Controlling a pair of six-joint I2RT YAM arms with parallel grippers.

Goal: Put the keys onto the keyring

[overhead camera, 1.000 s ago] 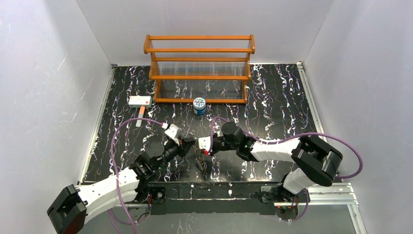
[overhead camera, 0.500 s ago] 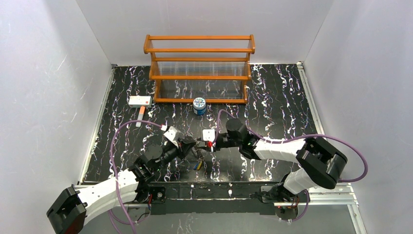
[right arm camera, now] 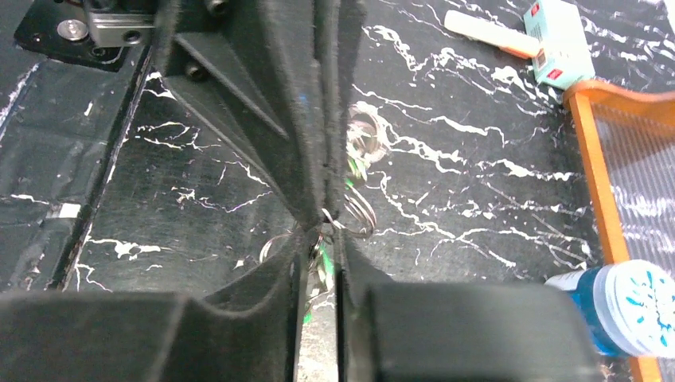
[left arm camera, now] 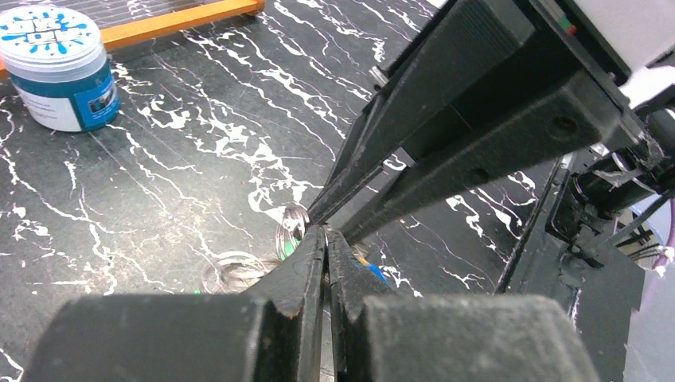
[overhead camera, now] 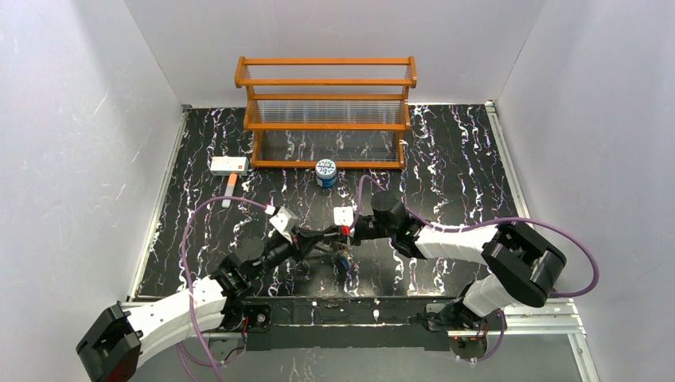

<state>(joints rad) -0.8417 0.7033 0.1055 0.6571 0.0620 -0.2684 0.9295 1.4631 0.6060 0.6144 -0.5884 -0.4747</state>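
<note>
A black, white-veined marbled surface (overhead camera: 462, 159) carries everything. At the middle of its far edge stands an orange wooden rack with clear ribbed shelves (overhead camera: 325, 82). Just in front of the rack's near rail sits a round blue-and-white can (overhead camera: 325, 172), upright with its lid on. Toward the left edge lies a white rectangular box with a red mark (overhead camera: 229, 165), closed, and just nearer than it a short white stick with an orange end (overhead camera: 229, 192).

Both arms reach in to meet tip to tip over the middle of the surface, closer to the near edge. The left gripper (left arm camera: 325, 235) has its fingers pressed together, only a hairline slit between them. The right gripper (right arm camera: 322, 232) is likewise squeezed to a narrow slit. The two sets of tips touch at one spot, where the thin pale wire keyring (right arm camera: 360, 215) is pinched; which gripper truly bears it I cannot tell.

The small keys with green, blue and yellow plastic heads (overhead camera: 342, 259) hang in a bunch just under that meeting point, above the surface. The wrist views show only slivers of green and blue past the fingers. Further wire loops lie blurred below, and how they join is unclear.
</note>
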